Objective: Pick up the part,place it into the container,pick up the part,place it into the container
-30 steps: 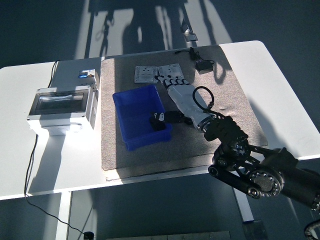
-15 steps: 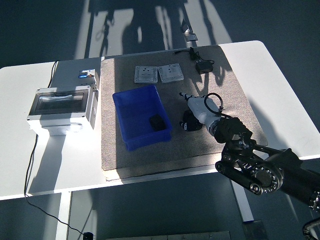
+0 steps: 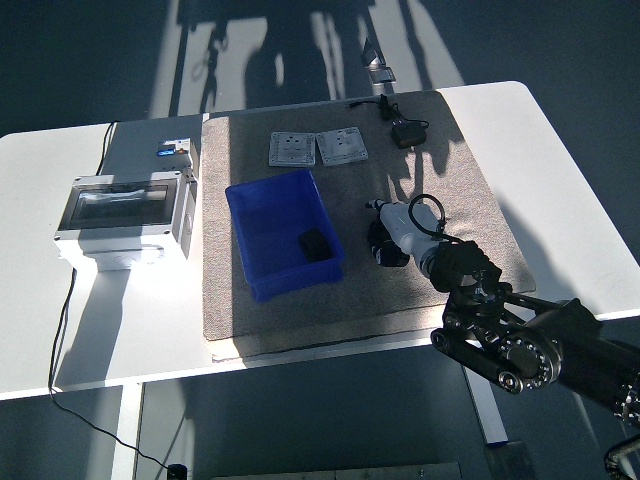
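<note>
Currently one black part [image 3: 314, 243] lies inside blue container [image 3: 283, 233]. Right hand [image 3: 388, 240] just right of container, fingers curled, holding nothing. Two grey plate parts [image 3: 318, 148] beyond container: judged light, rigid, flat; best pinched at edge. Left hand unseen.

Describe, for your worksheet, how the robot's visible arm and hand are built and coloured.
The right arm is black, with round joint housings ringed by silver bolts. Its right hand has a pale silver-white shell with dark parts underneath, and a black cable loops above the wrist.
</note>
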Controlling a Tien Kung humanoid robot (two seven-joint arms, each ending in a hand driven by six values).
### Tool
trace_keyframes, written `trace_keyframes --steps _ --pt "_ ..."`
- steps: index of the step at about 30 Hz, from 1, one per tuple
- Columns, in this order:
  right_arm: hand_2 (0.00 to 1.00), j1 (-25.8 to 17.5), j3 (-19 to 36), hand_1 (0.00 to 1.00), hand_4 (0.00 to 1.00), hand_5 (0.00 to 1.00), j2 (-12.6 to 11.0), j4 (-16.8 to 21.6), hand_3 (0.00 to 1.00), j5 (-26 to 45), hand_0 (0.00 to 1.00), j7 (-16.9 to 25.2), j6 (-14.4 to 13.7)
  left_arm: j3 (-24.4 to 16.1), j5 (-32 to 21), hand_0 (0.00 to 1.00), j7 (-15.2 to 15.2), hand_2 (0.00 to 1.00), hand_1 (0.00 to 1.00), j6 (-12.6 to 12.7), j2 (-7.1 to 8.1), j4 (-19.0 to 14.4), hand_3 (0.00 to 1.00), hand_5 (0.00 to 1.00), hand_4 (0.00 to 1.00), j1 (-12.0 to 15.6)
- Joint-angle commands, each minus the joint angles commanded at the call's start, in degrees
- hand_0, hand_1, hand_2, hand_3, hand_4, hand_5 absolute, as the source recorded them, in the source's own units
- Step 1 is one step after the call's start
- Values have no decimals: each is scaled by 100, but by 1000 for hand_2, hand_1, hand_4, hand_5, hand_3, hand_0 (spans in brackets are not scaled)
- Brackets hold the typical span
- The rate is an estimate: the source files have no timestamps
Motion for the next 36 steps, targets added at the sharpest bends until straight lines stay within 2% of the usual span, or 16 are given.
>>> trace_keyframes --steps 5,6,11,12,14,17,18,23,24,27,32,35,36 --pt "693 -10 -36 368 214 32 -1 -36 730 51 660 -59 78 -45 70 703 -30 722 708 -45 1 0 714 998 812 -5" --pt "694 -10 -39 359 186 20 -4 -35 729 50 653 -61 81 -48 76 703 -32 721 708 -47 1 0 716 998 821 -6" --pt "694 -1 -48 359 186 20 -25 -7 729 19 653 -54 44 -51 87 703 -50 721 708 -41 1 0 716 998 821 -7" --pt "691 3 -51 330 168 30 -30 -1 727 7 567 -43 13 -56 93 703 -54 722 708 -38 1 0 716 998 825 -9" --pt "691 11 -55 330 168 30 -42 8 727 -18 567 1 -96 -62 107 703 -66 722 708 -30 0 0 716 998 825 -12" --pt "691 25 -48 330 168 30 -68 26 727 -88 567 109 -402 -74 130 703 -95 722 708 -7 0 0 716 998 825 -14" --pt "632 29 -40 264 2 2 -78 32 661 -106 447 140 -502 -78 135 704 -105 721 709 1 0 0 716 998 823 -13" --pt "632 55 32 264 2 2 -131 55 661 -140 447 302 -1033 -98 167 704 -148 721 709 34 1 0 716 998 823 -13" --pt "584 58 45 223 2 2 -140 60 576 -130 387 333 -1118 -99 169 706 -154 724 712 39 1 0 713 998 843 -13" --pt "584 68 73 223 2 2 -174 146 576 14 387 490 -1449 -93 156 706 -170 724 712 58 2 0 713 998 843 -10" --pt "574 156 -72 215 2 2 -201 652 544 400 381 868 -2059 -84 147 707 -187 724 712 82 4 0 709 998 847 -2" --pt "574 274 -349 215 2 2 -152 974 544 487 381 1127 -2244 -94 174 707 -190 724 712 85 6 0 709 998 847 -5" --pt "574 326 -455 220 2 2 -126 1055 538 484 427 1187 -2216 -95 178 707 -192 724 711 87 7 0 710 998 850 -8"
